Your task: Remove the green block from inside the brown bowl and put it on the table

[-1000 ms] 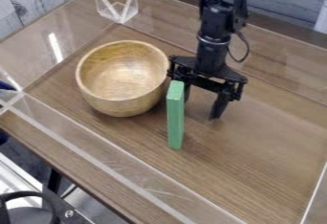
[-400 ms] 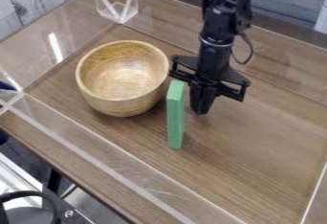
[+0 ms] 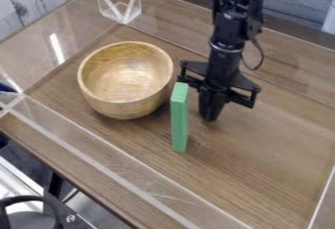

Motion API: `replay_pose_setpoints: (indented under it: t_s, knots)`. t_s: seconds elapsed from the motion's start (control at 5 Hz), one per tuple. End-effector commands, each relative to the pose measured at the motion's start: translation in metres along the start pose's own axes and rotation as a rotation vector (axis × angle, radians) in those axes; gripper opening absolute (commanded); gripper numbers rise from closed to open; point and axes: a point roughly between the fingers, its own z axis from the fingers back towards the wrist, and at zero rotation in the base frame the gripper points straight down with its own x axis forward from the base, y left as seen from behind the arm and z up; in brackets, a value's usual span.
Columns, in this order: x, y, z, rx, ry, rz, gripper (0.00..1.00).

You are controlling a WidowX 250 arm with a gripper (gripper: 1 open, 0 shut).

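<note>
One green block [image 3: 181,118] on one table [image 3: 121,157], out of and just beside one brown bowl [image 3: 124,80]; one black gripper [image 3: 214,103] near the block – its two fingers closed; one clear holder [image 3: 119,5] beyond the bowl – all on wood grain.

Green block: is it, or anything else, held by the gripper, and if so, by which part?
Nothing is held. The gripper is shut, and the green block is outside its fingers.

You find open tabletop [image 3: 262,164] right of the green block [image 3: 181,118]; the bowl [image 3: 123,79] bars the way left.
</note>
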Motion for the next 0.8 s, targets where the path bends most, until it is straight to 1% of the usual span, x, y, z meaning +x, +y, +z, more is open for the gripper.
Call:
replay_pose_setpoints:
  t_s: [0.0, 0.2, 0.6]
  knots:
    - [0.012, -0.005, 0.025, 0.013, -0.08, -0.029, 0.0]
    - [0.015, -0.007, 0.034, 0.038, -0.098, -0.054, 0.0]
    - [0.015, -0.008, 0.036, 0.015, -0.097, -0.054, 0.0]
